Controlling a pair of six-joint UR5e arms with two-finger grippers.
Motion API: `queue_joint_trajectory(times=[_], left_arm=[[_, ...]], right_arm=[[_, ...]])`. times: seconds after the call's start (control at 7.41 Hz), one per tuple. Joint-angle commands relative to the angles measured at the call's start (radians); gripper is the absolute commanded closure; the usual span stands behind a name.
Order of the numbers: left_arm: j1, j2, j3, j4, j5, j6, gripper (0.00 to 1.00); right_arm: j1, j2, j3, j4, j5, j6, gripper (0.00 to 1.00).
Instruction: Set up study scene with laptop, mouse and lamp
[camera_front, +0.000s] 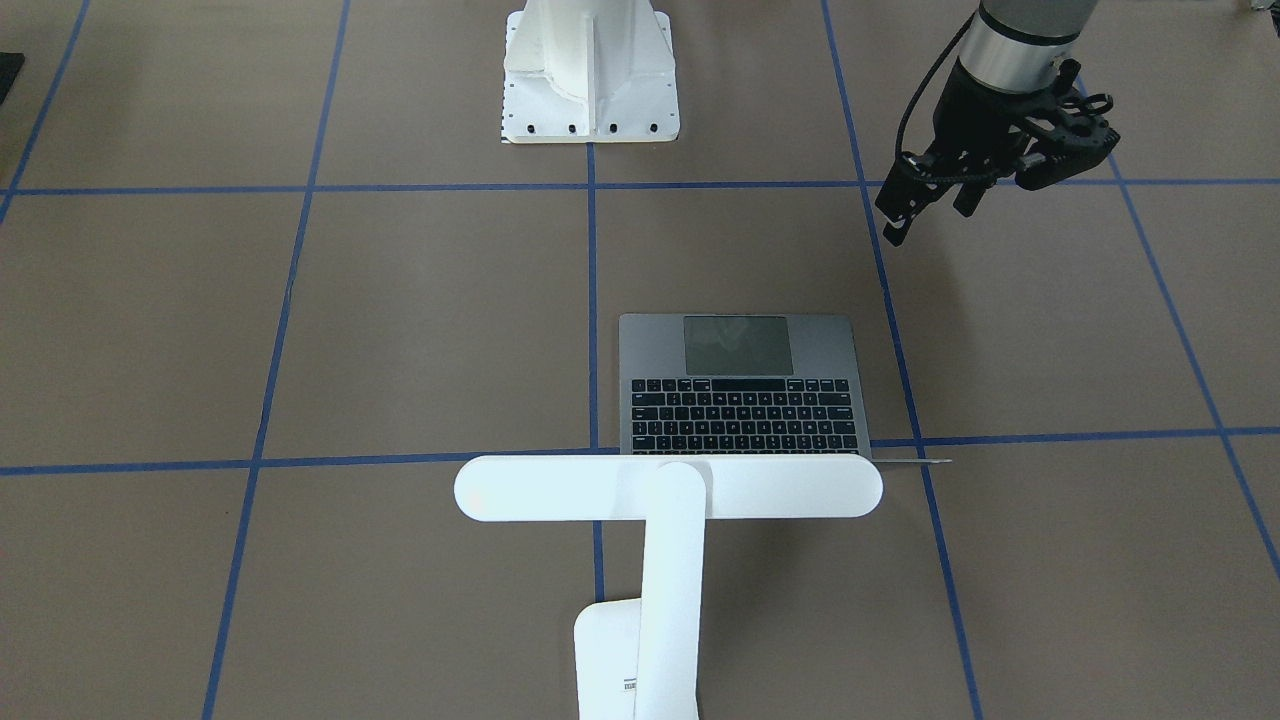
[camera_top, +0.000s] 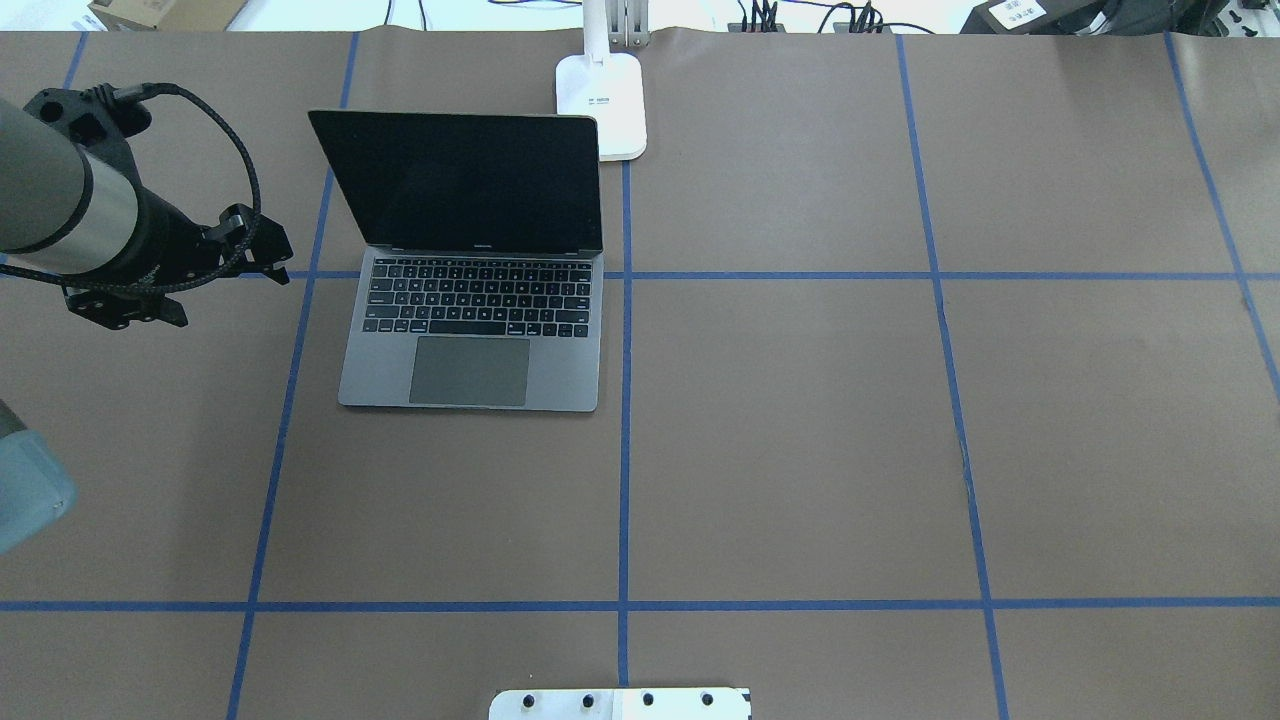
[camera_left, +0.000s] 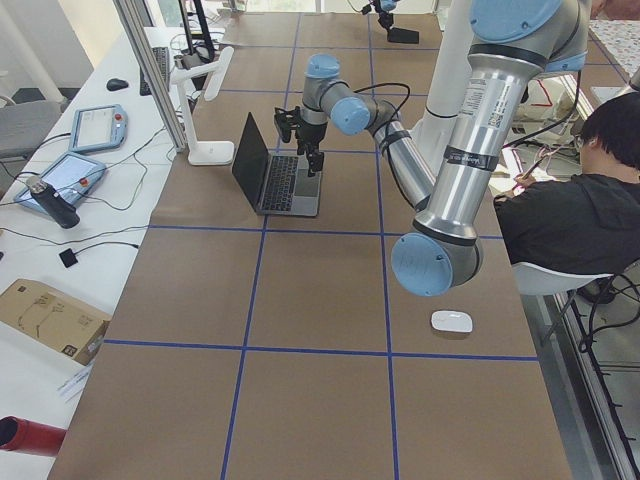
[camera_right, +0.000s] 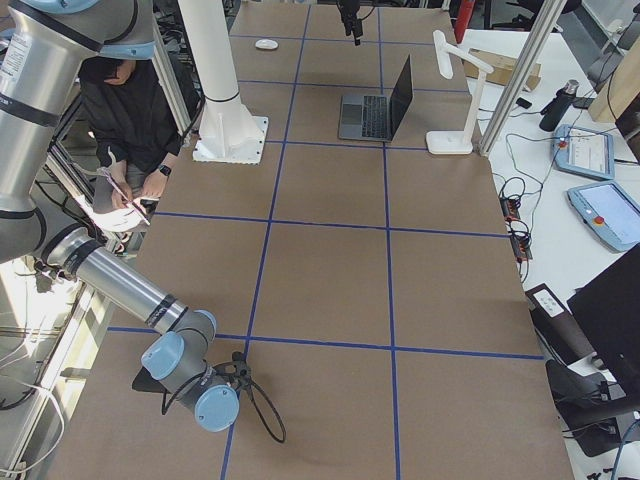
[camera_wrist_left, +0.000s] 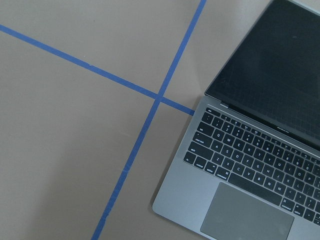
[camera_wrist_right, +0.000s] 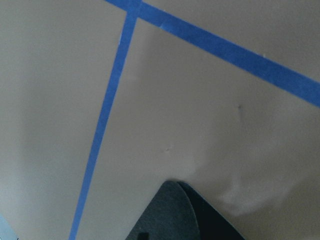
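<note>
The slim space-grey metal laptop (camera_top: 468, 300) stands open left of centre in the overhead view. Its long side runs left to right, with the matte trackpad toward the bottom of the frame and the glossy dark screen tilted back toward the top. Just beyond its upper right corner stands the smooth all-white desk lamp (camera_front: 668, 487), whose long rounded bar head lies level, parallel to the laptop's hinge. The small glossy white oval mouse (camera_left: 451, 322) lies well apart on the brown, blue-taped surface (camera_top: 800, 450), lower right in the left side view. The black left gripper (camera_front: 930, 212) hovers beside the laptop, fingers apart and empty. Whether the right gripper (camera_right: 150, 381) is apart or together I cannot tell.
</note>
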Motion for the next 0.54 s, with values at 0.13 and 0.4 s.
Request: queue_joint_trajectory(times=[0.13, 0.4], left_arm=[[-0.001, 0.0, 0.0, 0.0, -0.002, -0.002, 0.01], [-0.001, 0.001, 0.003, 0.0, -0.002, 0.004, 0.01]], right_arm=[[-0.002, 0.01, 0.159, -0.149, 0.026, 0.015, 1.0], [-0.001, 0.093, 0.52, -0.654, -0.027, 0.107, 1.0]])
